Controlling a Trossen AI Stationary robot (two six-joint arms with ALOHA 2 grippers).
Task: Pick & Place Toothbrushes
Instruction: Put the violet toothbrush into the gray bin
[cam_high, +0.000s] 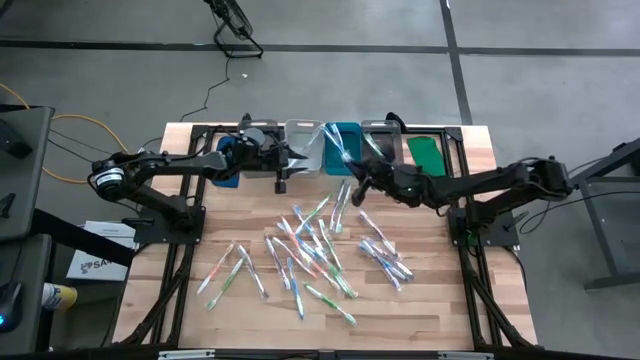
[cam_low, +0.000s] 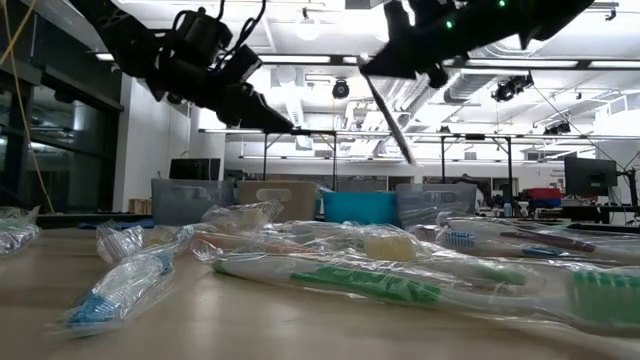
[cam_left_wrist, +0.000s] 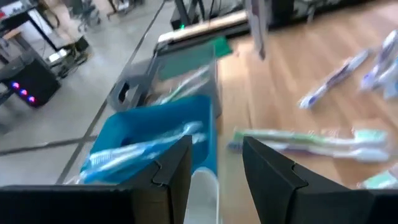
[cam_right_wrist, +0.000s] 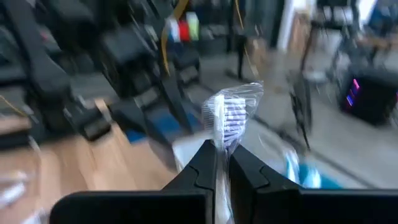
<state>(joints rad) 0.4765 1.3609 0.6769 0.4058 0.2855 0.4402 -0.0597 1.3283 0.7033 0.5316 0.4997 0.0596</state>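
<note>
Left gripper up at the back edge over the row of bins, fingers spread apart with nothing between them; in the left wrist view a blue bin with wrapped brushes inside, just beyond the fingertips. Loose toothbrushes scattered mid-table, long axes at mixed angles, mostly diagonal. Right gripper raised near the teal bin, pinched tight on one wrapped toothbrush: purple-bristled head poking out past the fingertips, handle hanging steeply downward in the low view.
</note>
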